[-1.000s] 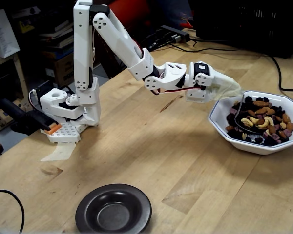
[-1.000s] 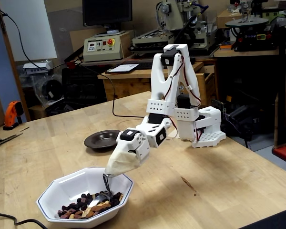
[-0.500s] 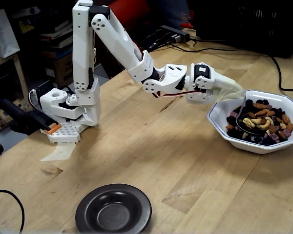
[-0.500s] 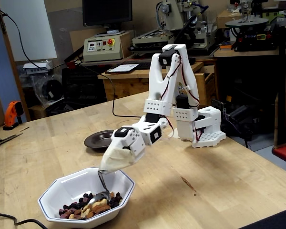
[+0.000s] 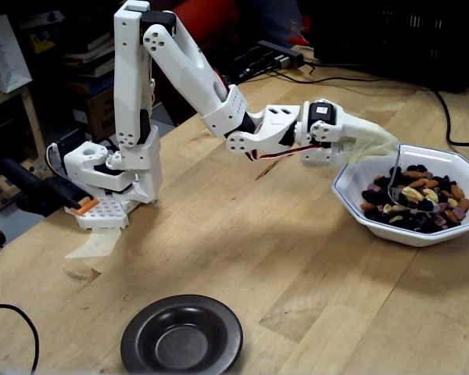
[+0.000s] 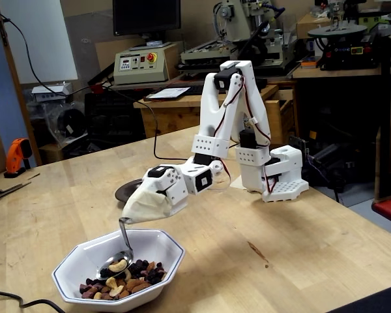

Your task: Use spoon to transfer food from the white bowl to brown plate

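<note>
In a fixed view, the tape-wrapped gripper (image 5: pixel 375 141) holds the spoon (image 5: pixel 392 187) over the food (image 5: pixel 422 205) in the white bowl (image 5: pixel 352 194); the brown plate (image 5: pixel 181 336) sits well apart on the tabletop (image 5: pixel 242 258).

In another fixed view, the spoon (image 6: pixel 117 261) carries a cashew (image 6: pixel 118 265) inside the white bowl (image 6: pixel 169 257), the gripper (image 6: pixel 138 210) closed on its handle.

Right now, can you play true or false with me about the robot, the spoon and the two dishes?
1. The shiny silver metal spoon carries a pale cashew. True.
2. The small dark brown round plate holds nuts. False: it is empty.
3. The spoon's bowl is over the white octagonal bowl. True.
4. The mixed nuts and dried fruit lie spilled across the wooden table. False: they sit inside the white bowl.
5. The spoon handle is bare metal. True: off-white tape wraps the gripper.
</note>
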`<action>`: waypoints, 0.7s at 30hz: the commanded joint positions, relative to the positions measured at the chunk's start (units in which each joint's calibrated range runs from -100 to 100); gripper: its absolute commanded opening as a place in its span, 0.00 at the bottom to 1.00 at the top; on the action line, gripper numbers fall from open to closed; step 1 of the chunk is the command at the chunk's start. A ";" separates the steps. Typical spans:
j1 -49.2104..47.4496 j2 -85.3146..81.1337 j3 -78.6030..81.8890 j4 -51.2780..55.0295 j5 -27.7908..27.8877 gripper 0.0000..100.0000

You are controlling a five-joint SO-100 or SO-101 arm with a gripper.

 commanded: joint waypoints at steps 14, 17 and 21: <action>5.81 -14.65 -0.56 -2.14 0.00 0.04; 6.33 -16.70 -0.29 -2.14 0.05 0.04; 8.11 -17.99 1.21 -2.14 0.24 0.04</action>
